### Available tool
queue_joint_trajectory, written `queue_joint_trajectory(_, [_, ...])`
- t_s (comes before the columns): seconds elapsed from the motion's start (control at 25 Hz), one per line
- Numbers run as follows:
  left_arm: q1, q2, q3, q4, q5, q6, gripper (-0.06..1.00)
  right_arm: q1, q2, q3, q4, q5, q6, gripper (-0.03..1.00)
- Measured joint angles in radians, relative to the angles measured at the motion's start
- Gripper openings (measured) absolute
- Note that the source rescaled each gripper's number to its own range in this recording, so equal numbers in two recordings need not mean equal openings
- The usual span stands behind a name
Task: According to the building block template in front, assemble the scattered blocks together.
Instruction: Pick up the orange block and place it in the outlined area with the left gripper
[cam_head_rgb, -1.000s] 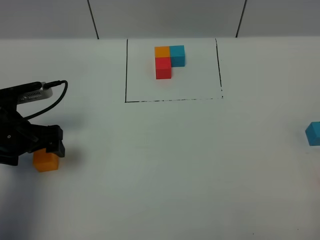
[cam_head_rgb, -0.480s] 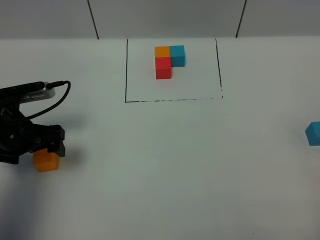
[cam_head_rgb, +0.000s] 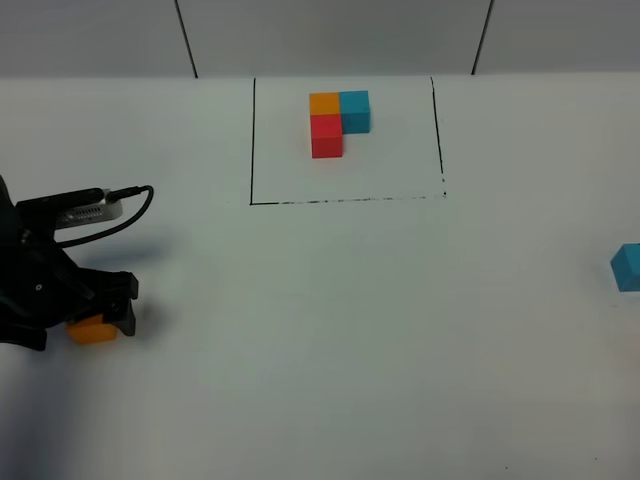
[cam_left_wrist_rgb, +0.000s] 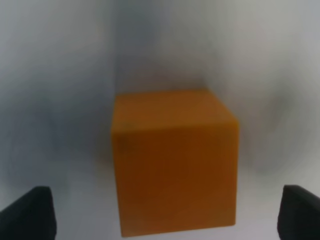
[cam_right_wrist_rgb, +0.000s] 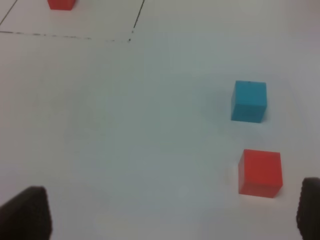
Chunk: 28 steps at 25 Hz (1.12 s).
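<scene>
a white table (cam_head_rgb: 400, 330) runs back to a grey panelled wall (cam_head_rgb: 330, 30); near its far edge a thin black frame (cam_head_rgb: 252, 140) is drawn around the template (cam_head_rgb: 338, 118), an l of three touching cubes, orange at the back with blue on its right and red in front of it; well apart from it, at the near left, the left gripper (cam_head_rgb: 95, 312) is down at the table over the loose orange cube (cam_head_rgb: 92, 331); the left wrist view shows that cube between the two dark fingers (cam_left_wrist_rgb: 30, 212), a gap on each side, so the jaws are spread and grasp nothing; at the far right edge sits the blue cube (cam_head_rgb: 627, 266), and the right wrist view shows the red cube (cam_right_wrist_rgb: 260, 172) just beside it, not touching; the right gripper (cam_right_wrist_rgb: 167, 210) hangs near them, jaws wide apart and released.
</scene>
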Motion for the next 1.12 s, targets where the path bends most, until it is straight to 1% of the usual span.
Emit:
queue_joint_trajectory(0.08, [0.000,0.001,0.000,0.000,-0.005,-0.005,0.83,0.000,0.000,0.000,0.000,0.000,0.000,1.00])
queue_joint_trajectory(0.2, [0.000,0.003,0.000,0.000,-0.009,-0.036,0.66,0.000,0.000,0.000,0.000,0.000,0.000,1.00])
queue_joint_trajectory(0.32, [0.000,0.005,0.000,0.000,-0.009,-0.046,0.37,0.000,0.000,0.000,0.000,0.000,0.000,1.00])
queue_joint_trajectory(0.4, [0.000,0.005,0.000,0.000,-0.009,-0.048,0.11,0.000,0.000,0.000,0.000,0.000,0.000,1.00])
queue_joint_trajectory(0.44, [-0.001,0.005,0.000,0.000,-0.009,-0.048,0.00,0.000,0.000,0.000,0.000,0.000,0.000,1.00])
queue_joint_trajectory(0.56, [-0.001,0.006,-0.011,0.000,-0.001,-0.049,0.01,0.000,0.000,0.000,0.000,0.000,0.000,1.00])
queue_joint_trajectory(0.64, [-0.001,0.006,-0.044,0.000,0.031,-0.038,0.01,0.000,0.000,0.000,0.000,0.000,0.000,1.00])
queue_joint_trajectory(0.76, [-0.016,0.006,-0.141,0.006,0.130,0.046,0.01,0.000,0.000,0.000,0.001,0.000,0.000,1.00])
queue_joint_trajectory(0.84, [-0.049,0.006,-0.229,0.021,0.214,0.119,0.01,0.000,0.000,0.000,0.001,0.000,0.000,1.00])
queue_joint_trajectory(0.92, [-0.095,0.006,-0.307,0.053,0.285,0.201,0.01,0.000,0.000,0.000,0.001,0.000,0.000,1.00])
queue_joint_trajectory(1.12, [-0.240,0.044,-0.508,0.159,0.408,0.335,0.01,0.000,0.000,0.000,0.001,0.000,0.000,1.00])
